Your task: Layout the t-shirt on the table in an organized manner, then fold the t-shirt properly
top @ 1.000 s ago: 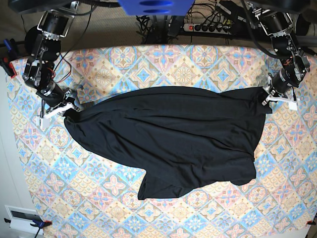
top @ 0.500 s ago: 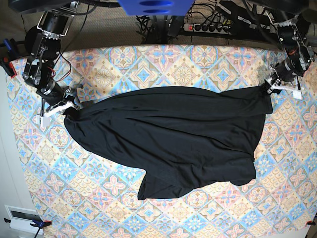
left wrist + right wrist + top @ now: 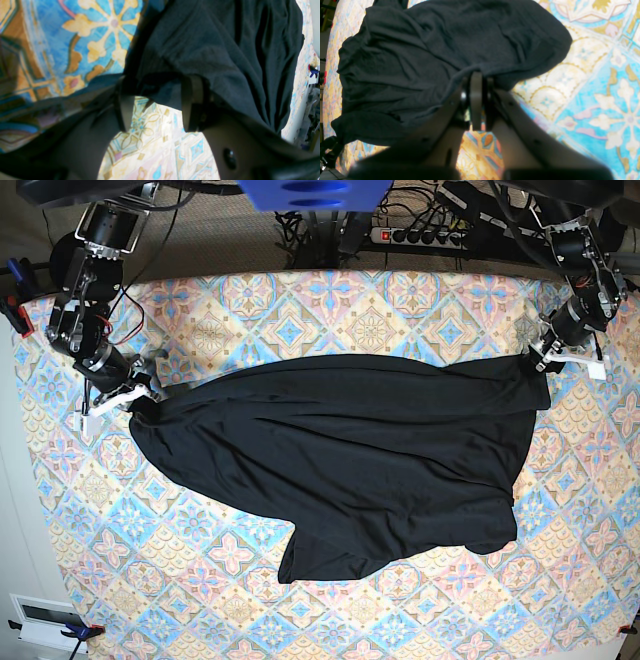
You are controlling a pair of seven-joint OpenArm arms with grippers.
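Observation:
The black t-shirt [image 3: 340, 460] lies spread and wrinkled across the middle of the patterned table [image 3: 330, 310]. At the shirt's left end my right gripper [image 3: 135, 395] is shut on the fabric. The right wrist view shows its fingers pressed together [image 3: 476, 75] with the t-shirt's [image 3: 420, 50] edge pinched at the tips. My left gripper [image 3: 548, 363] is at the shirt's far right corner. Seen from the left wrist, its jaws stand apart [image 3: 157, 87], and the t-shirt's [image 3: 212, 37] edge lies loosely across the tips.
A power strip [image 3: 425, 235] and cables run behind the table's far edge. A white box [image 3: 45, 620] sits on the floor at the lower left. The tablecloth [image 3: 75, 50] is bare around the shirt, with the table's right edge close to my left gripper.
My left gripper has opened and let go of the shirt's right corner, and it has shifted a little toward the far edge. My right gripper still holds the left end, barely moved.

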